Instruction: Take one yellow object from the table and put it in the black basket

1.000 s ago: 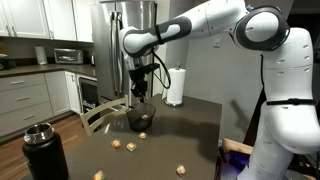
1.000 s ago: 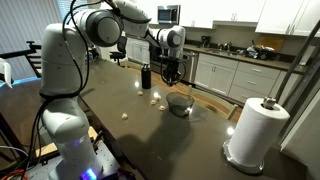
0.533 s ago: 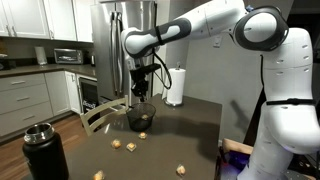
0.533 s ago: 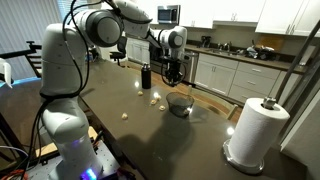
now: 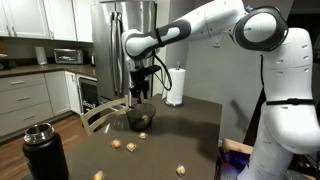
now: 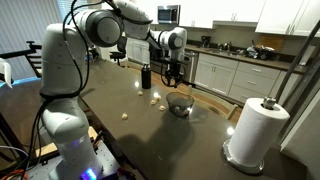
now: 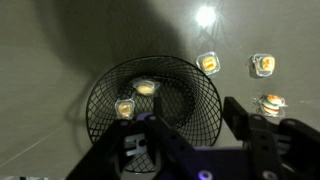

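The black basket (image 7: 110, 75) lies right under my gripper (image 7: 190, 110) in the wrist view, with two yellow objects (image 7: 146, 88) (image 7: 125, 107) resting inside it. My jaws stand apart with nothing between them. Three more yellow objects (image 7: 209, 63) lie on the table beside the basket. In both exterior views the gripper (image 5: 141, 92) (image 6: 173, 78) hangs just above the basket (image 5: 140, 120) (image 6: 180, 104). Loose yellow objects (image 5: 131, 147) (image 6: 124, 114) dot the table nearby.
A tall black flask (image 5: 45, 152) (image 6: 146, 76) stands on the dark table (image 5: 190, 140). A paper towel roll (image 5: 176, 86) (image 6: 252, 130) stands near one table edge. A chair back (image 5: 100, 115) sits against the table by the basket.
The jaws have come apart above the basket. The arm has stayed in the same place.
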